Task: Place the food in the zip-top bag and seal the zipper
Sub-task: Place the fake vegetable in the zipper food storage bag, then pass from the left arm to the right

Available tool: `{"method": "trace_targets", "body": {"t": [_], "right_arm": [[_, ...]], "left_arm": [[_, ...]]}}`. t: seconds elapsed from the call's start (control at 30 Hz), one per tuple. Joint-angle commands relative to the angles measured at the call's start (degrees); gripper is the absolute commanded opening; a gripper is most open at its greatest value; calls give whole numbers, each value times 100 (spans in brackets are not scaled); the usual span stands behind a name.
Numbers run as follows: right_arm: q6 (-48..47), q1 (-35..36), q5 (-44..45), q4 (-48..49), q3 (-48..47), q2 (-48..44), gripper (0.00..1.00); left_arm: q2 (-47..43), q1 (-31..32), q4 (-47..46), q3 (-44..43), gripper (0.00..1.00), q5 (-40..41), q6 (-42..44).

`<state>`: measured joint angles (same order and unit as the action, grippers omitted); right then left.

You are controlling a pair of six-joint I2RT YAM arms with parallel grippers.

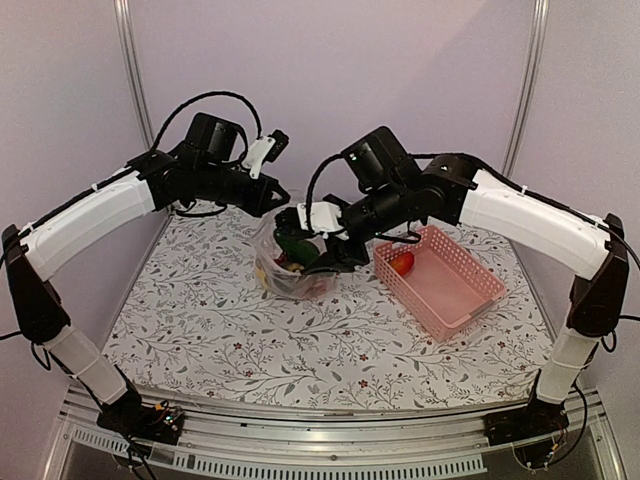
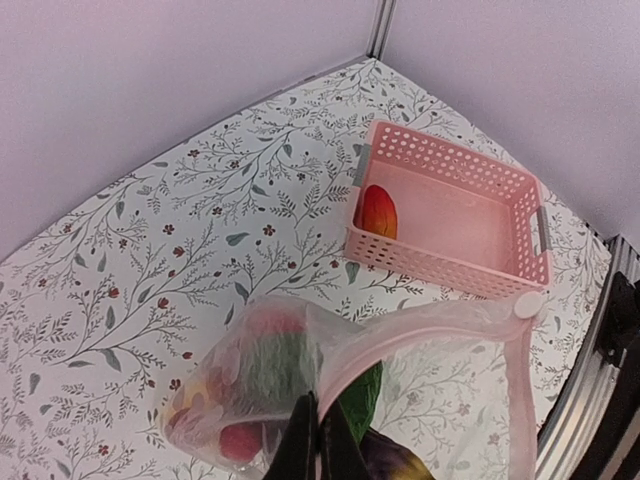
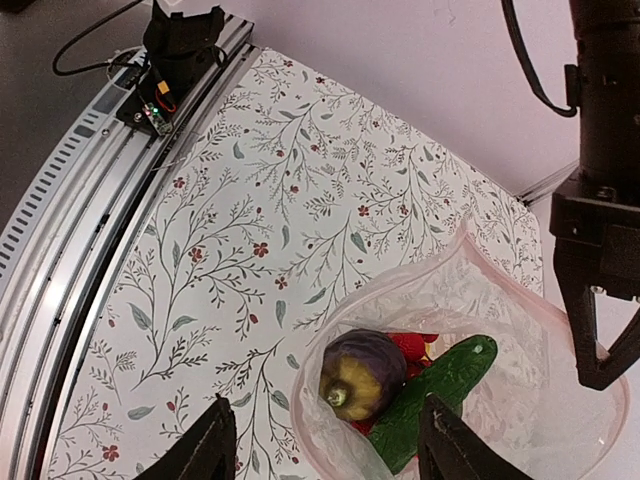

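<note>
The clear zip-top bag [image 1: 285, 272] stands open mid-table with food in it. My left gripper [image 1: 278, 198] is shut on its far rim and holds the mouth up; in the left wrist view its fingers [image 2: 318, 440] pinch the film beside the pinkish zipper strip [image 2: 420, 330]. My right gripper [image 1: 335, 258] hovers open and empty over the mouth [image 3: 330, 450]. Inside lie a purple eggplant [image 3: 360, 370], a green cucumber [image 3: 440, 395] and a red pepper [image 3: 412, 345]. One red-orange fruit [image 1: 402, 263] lies in the pink basket [image 1: 470, 300].
The pink basket [image 2: 450, 270] stands just right of the bag, with the fruit [image 2: 378, 210] at its far-left corner. The metal rail [image 3: 90, 180] and an arm base [image 3: 185, 40] line the table's front edge. Walls close the back and sides.
</note>
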<state>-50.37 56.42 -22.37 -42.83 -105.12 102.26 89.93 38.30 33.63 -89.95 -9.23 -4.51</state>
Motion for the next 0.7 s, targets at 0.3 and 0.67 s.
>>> {"method": "trace_targets", "body": {"t": [0.3, 0.67], "right_arm": [[-288, 393, 1267, -730, -524, 858, 53], [-59, 406, 1302, -548, -717, 777, 1]], "left_arm": [[2, -8, -49, -51, 0, -161, -28], [-155, -16, 612, -133, 30, 269, -26]]}}
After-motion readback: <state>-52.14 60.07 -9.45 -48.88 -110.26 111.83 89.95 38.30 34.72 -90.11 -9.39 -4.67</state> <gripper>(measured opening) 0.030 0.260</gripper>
